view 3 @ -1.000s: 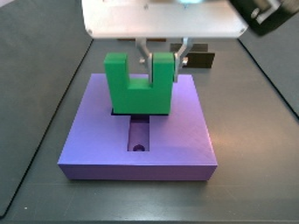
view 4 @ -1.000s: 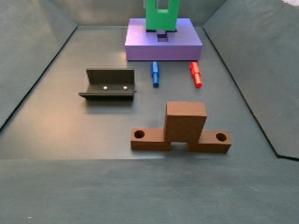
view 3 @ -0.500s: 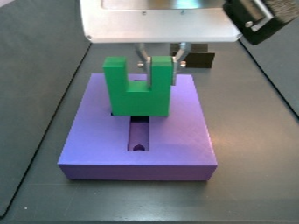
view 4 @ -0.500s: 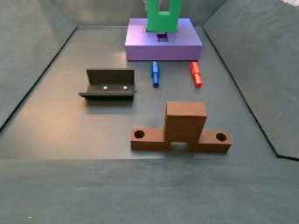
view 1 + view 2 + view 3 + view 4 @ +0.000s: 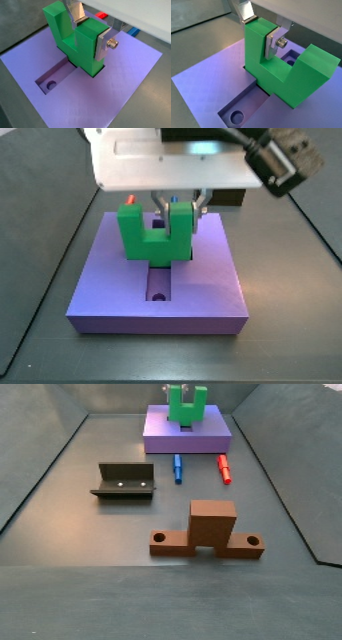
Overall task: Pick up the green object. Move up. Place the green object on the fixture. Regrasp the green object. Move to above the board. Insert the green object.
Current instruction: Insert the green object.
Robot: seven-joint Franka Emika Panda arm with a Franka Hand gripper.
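The task is judged to be in its last step. The green object [image 5: 154, 235] is held upright over the board [image 5: 114, 298], with its lower end already sunk into the slot [image 5: 67, 72], as is seen in both wrist views. One arm of the green object is pinched between the two silver fingers [image 5: 103, 44] of the gripper [image 5: 88, 31], which is placed directly above the far half of the board. The picking, the regrasp on the fixture and the move above the board appear to be done. What seems to be left is to push the piece fully down and then to release it; how deep it sits already cannot be told.

In a side view, from left to right, the following things are found on the floor. The fixture [image 5: 123, 481] stands empty, well apart from the board. A blue peg [image 5: 178, 469] and a red peg [image 5: 225, 468] lie just beside the near edge of the board [image 5: 214, 439]. A brown T-shaped block [image 5: 207, 532] stands nearer to the camera. None of these is in the way of the insertion. A round hole [image 5: 48, 85] in the open part of the slot is left free.
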